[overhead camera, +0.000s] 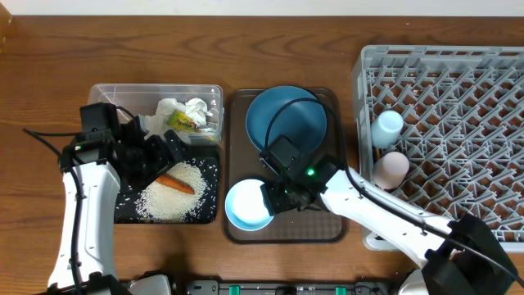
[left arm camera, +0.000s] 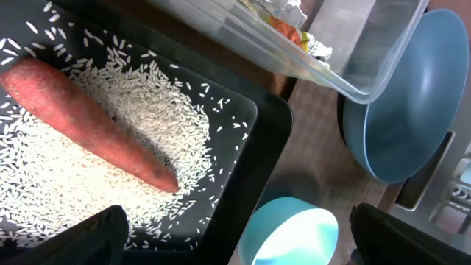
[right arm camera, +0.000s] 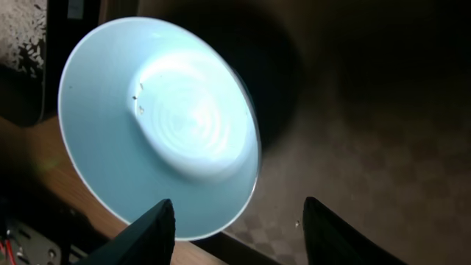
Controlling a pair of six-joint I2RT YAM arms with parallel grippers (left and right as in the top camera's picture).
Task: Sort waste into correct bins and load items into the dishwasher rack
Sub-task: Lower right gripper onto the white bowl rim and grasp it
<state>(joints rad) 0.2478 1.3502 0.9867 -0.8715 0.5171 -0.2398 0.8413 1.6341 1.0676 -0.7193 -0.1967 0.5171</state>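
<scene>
waste binned, rack (overhead camera: 458, 123) part loaded.
sweet potato, rice (overhead camera: 164, 203) in black bin (overhead camera: 123, 215); paper wads (overhead camera: 184, 111) in clear tub (overhead camera: 155, 88); blue cup (overhead camera: 387, 127), pink cup (overhead camera: 393, 168) racked; two bowls (overhead camera: 247, 205) on tray (overhead camera: 282, 236). left fingers (left arm camera: 88, 235) spread; right fingers (right arm camera: 151, 232) spread astride bowl.

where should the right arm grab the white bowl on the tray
Pinch the white bowl by its thin rim on the side nearest the right gripper, coming from above, one finger inside, one outside. It sits upright on the tray and looks too wide to span.

No legible text, label or number anywhere.
</scene>
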